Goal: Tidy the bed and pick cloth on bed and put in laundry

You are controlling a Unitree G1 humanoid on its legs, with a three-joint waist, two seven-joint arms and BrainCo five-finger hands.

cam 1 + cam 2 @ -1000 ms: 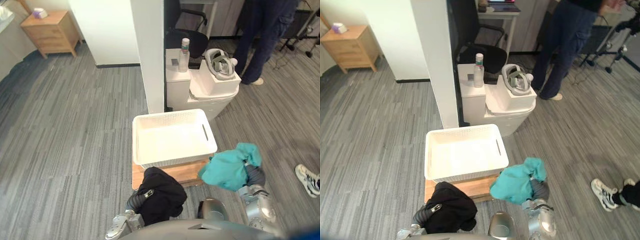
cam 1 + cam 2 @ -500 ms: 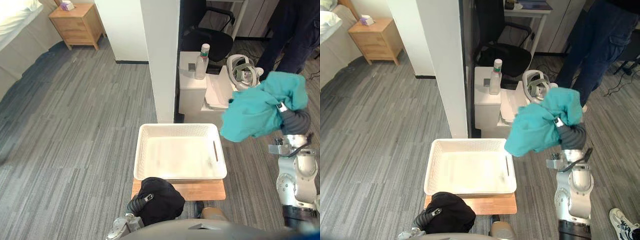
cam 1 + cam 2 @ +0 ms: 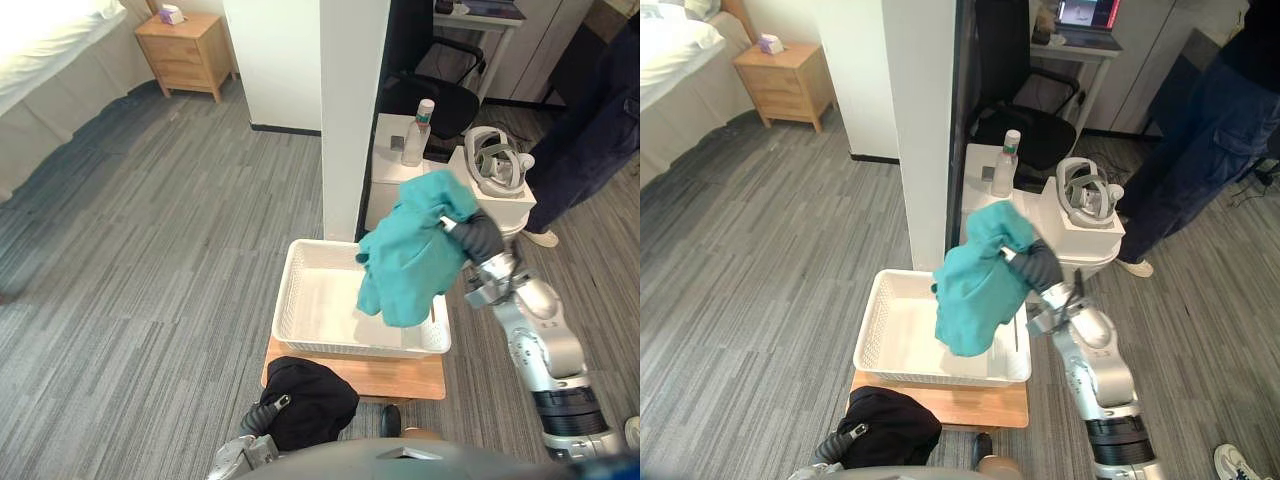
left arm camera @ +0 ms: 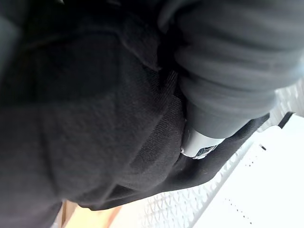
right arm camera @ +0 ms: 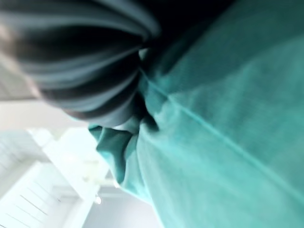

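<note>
Teal cloth [image 3: 410,262] drapes the right hand [image 3: 482,235] above the white basket [image 3: 297,300], black cloth [image 3: 312,400] buries the left hand [image 4: 223,85] nearby; neither hand's grip can be told.

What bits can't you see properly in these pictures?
Right hand: wrapped in the teal cloth in the eye views and right wrist view, so its grip is unclear.
Left hand: buried in the black cloth, likewise in the left wrist view.
White basket: the teal cloth hides part of its inside.
Person: cut off by the eye views' edge.
</note>
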